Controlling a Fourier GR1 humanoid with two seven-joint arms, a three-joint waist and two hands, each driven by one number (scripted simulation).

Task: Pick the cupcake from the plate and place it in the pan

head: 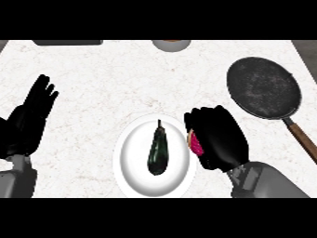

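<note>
A white plate (135,160) lies at the counter's front centre with a dark green eggplant (158,148) on it. My right hand (219,137) is at the plate's right rim, fingers curled round the cupcake (196,143), of which only a pink and tan sliver shows at the hand's left side. The dark round pan (264,87) sits to the upper right, its wooden handle (312,148) running down toward the right edge. My left hand (29,116) rests open at the left, fingers up.
A grey bowl (171,44) and a dark flat object (68,42) sit at the counter's far edge. The counter top (120,79) is white marble, with darker floor beyond its left and right edges.
</note>
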